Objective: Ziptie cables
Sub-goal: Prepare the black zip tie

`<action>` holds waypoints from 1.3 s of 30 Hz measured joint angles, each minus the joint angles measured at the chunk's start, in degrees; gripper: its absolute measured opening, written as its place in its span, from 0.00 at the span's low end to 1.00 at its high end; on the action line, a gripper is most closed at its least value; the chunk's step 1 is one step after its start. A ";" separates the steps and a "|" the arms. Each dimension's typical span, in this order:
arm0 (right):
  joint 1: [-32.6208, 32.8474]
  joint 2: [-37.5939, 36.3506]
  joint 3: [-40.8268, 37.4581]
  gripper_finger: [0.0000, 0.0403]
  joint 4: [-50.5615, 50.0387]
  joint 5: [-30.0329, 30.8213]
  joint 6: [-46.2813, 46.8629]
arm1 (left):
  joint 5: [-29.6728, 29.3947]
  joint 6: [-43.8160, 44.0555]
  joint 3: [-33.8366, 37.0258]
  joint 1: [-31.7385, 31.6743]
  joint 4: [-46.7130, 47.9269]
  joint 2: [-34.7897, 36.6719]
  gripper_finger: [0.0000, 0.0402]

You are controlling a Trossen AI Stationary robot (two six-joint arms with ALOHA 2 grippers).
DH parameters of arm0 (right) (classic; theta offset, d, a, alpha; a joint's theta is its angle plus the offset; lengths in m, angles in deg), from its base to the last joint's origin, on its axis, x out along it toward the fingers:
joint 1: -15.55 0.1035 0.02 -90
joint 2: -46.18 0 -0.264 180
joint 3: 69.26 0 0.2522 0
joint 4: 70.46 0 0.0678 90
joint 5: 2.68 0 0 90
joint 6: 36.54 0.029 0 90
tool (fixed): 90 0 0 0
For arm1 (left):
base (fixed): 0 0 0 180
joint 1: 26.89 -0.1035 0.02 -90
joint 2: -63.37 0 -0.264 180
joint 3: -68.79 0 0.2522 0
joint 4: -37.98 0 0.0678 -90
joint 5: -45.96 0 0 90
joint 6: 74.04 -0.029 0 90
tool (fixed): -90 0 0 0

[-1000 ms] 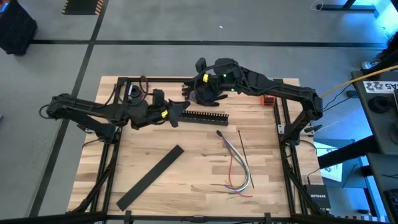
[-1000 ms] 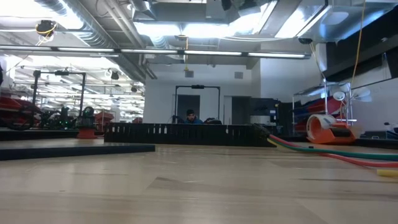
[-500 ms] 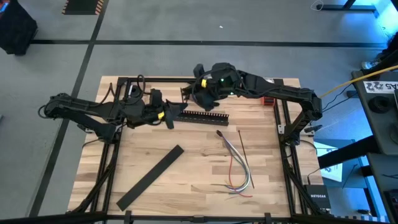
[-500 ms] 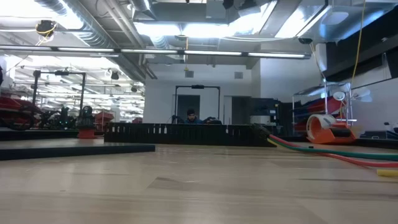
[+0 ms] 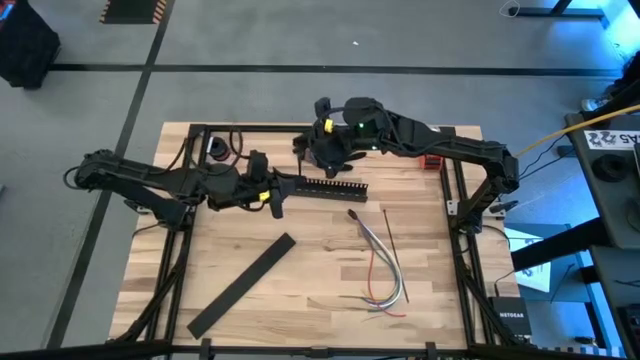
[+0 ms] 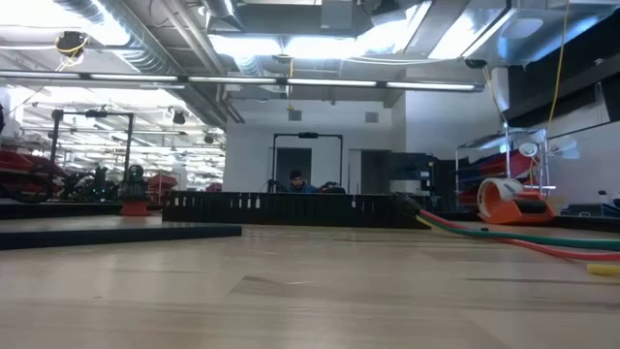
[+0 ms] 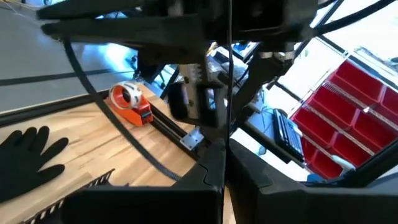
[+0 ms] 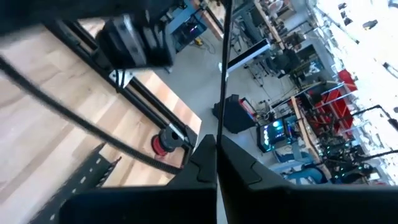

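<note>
High view, left gripper (image 5: 277,190): sat left of table centre, at the left end of the comb-slotted bar (image 5: 322,185); from above I could not tell how its fingers stood.
High view, right gripper (image 5: 315,150): hung over the table's 12 o'clock edge, just beyond the bar and beside a black glove (image 5: 302,146).
High view, cables (image 5: 381,262): lay loose on the wooden table (image 5: 320,270) toward 4 o'clock from centre, well apart from both grippers.
High view, ziptie (image 5: 392,231): lay straight along the cables' 3 o'clock side, touched by neither gripper.
High view, flat black strip (image 5: 242,284): lay diagonally toward 7 o'clock.
Low view, cables (image 6: 523,237): red and green strands ran along the tabletop at the right; the slotted bar (image 6: 281,206) stood across the far middle; an orange tape dispenser (image 6: 511,202) sat behind; no gripper showed.
Left wrist view, left gripper (image 7: 225,180): fingers closed on another thin black ziptie; the glove (image 7: 28,152) and tape dispenser (image 7: 132,103) lay on the table.
Right wrist view, right gripper (image 8: 216,163): fingers closed on a thin black ziptie.
</note>
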 joint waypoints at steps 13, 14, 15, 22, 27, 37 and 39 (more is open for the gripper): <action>0.55 0.00 0.02 0.00 0.08 1.09 -2.01 | -0.18 -0.87 0.00 -0.07 -1.55 0.06 0.00; 0.53 0.00 0.02 0.00 0.32 1.09 -2.01 | -0.18 -0.85 0.00 -0.02 -1.44 0.07 0.00; 0.51 0.00 0.02 0.00 0.42 1.09 -2.00 | -0.17 -0.53 0.00 0.01 -1.36 0.07 0.00; 0.51 0.00 0.02 0.00 0.65 1.09 -1.27 | -0.21 -1.04 0.00 0.09 -1.12 0.07 0.00; 0.51 0.00 0.02 0.00 0.67 1.07 0.04 | -0.23 -1.05 0.00 0.11 -1.25 0.07 0.00; -0.72 0.02 0.02 0.00 0.65 0.73 3.22 | -1.03 -1.20 0.00 0.11 -1.34 0.07 0.00; -1.09 0.02 0.02 0.00 0.65 0.42 3.67 | -1.06 -1.31 0.00 0.11 -1.34 0.07 0.00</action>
